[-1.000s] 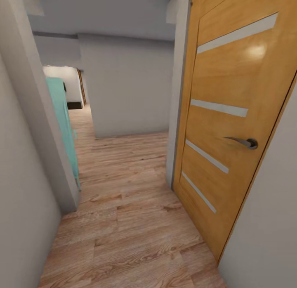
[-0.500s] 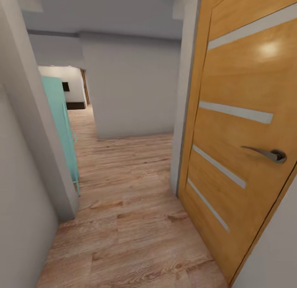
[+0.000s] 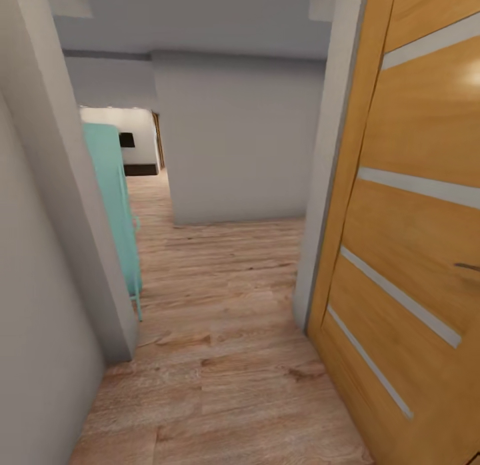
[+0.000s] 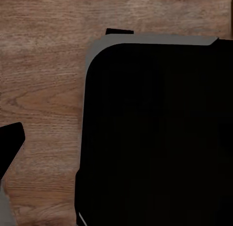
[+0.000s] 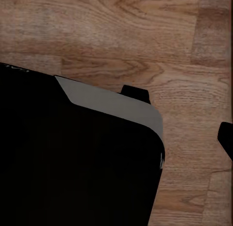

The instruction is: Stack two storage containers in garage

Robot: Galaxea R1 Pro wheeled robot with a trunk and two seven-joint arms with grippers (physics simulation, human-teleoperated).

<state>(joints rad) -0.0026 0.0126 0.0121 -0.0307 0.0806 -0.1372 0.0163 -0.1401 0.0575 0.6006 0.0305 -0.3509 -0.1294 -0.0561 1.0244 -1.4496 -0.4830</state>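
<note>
One narrow hallway, seen on the way; neither bin is in sight.

Light wood-plank floor (image 3: 220,358) runs ahead between a grey wall (image 3: 40,305) on the left and an orange wooden door (image 3: 413,252) with pale stripes on the right. A teal cabinet (image 3: 117,198) stands beyond the left wall's corner, and a grey wall block (image 3: 233,145) faces the passage further on, with a lit opening (image 3: 130,138) left of it. Both wrist views look down on plank floor past the robot's black, grey-edged base (image 4: 160,133); whether the left or right fingers are spread or pressed together cannot be told.
</note>
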